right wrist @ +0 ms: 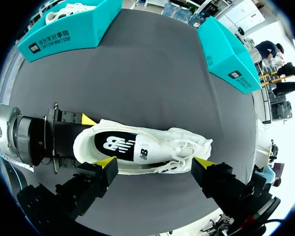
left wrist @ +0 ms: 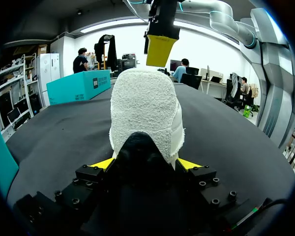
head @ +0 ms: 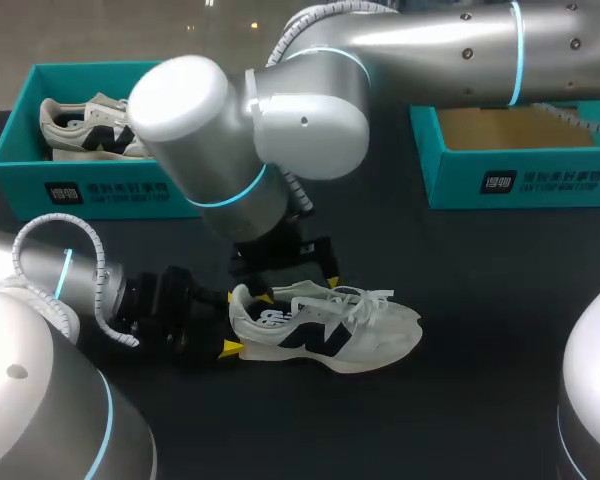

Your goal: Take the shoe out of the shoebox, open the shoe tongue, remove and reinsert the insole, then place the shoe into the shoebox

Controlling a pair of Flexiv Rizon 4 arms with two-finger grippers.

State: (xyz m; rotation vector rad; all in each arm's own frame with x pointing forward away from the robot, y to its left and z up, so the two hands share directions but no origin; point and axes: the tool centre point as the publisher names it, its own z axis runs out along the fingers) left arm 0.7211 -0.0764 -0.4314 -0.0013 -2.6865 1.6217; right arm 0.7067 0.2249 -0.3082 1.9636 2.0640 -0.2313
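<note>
Slippage at the heel is the chief hazard. The left gripper [head: 246,322], lower left of the frame, is clamped on the heel of the shoe [head: 330,330] and nothing else, so a hard push or tug at the insole [right wrist: 119,145] could twist the shoe loose.

Second hazard: the right gripper [right wrist: 155,162], fingers spread wide and holding nothing, hangs just above the shoe's opening, and an off-line descent could snag the laces [head: 365,297].

Shoe rests on its sole at frame centre on the table [head: 480,400], toe pointing away from the left gripper. Shoebox [head: 520,185], upper right, stands well apart.
</note>
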